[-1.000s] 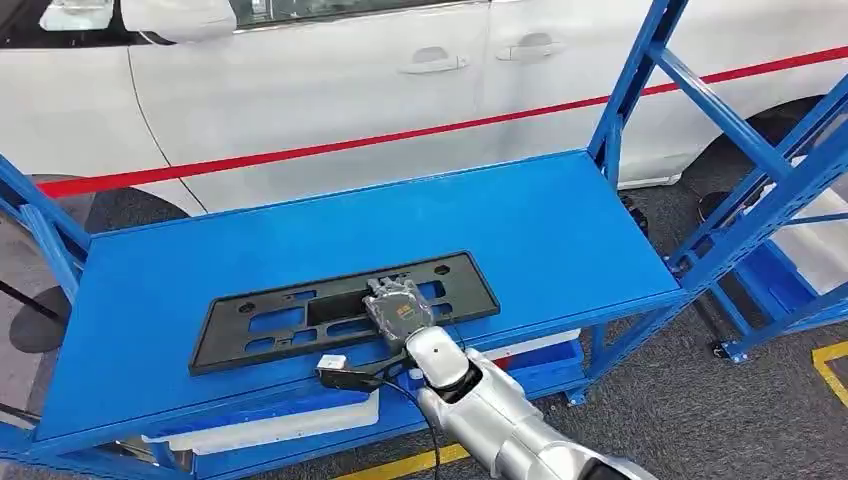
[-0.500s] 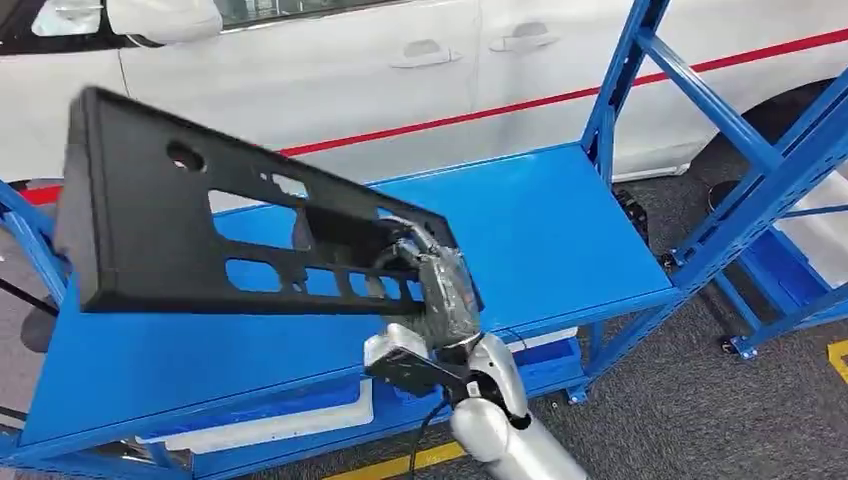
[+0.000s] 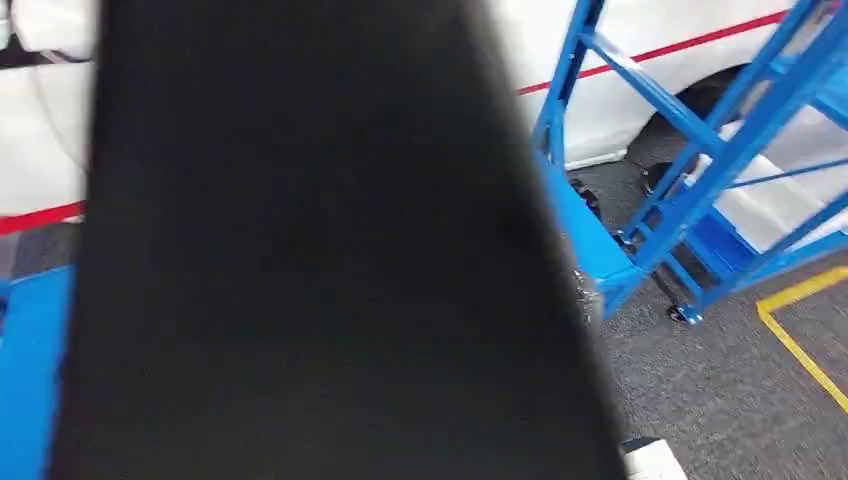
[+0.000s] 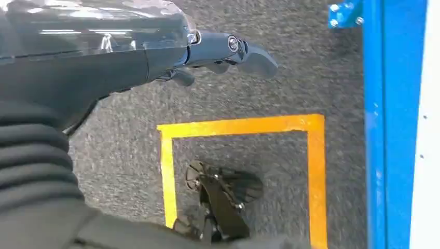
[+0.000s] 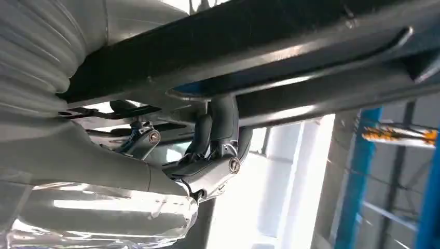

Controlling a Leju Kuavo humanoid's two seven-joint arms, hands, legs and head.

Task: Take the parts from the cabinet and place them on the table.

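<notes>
The black license-plate frame [image 3: 300,260] is lifted close in front of the head camera and hides most of the blue cabinet shelf [image 3: 585,240]. In the right wrist view my right hand [image 5: 207,150] grips the frame [image 5: 290,46], with its dark fingers [image 5: 224,116] hooked through an opening and around a bar. My left hand [image 4: 228,52] hangs over the grey floor with its fingers apart and holds nothing.
A white car [image 3: 620,100] with a red stripe stands behind the cabinet. A second blue rack [image 3: 720,130] rises at the right. Yellow floor lines [image 3: 800,330] mark the grey carpet. A yellow square [image 4: 238,127] and a blue post [image 4: 394,129] lie below the left hand.
My right hand has lifted the black frame from the shelf and swung it up close to the head camera. The camera has also turned slightly to the right.
</notes>
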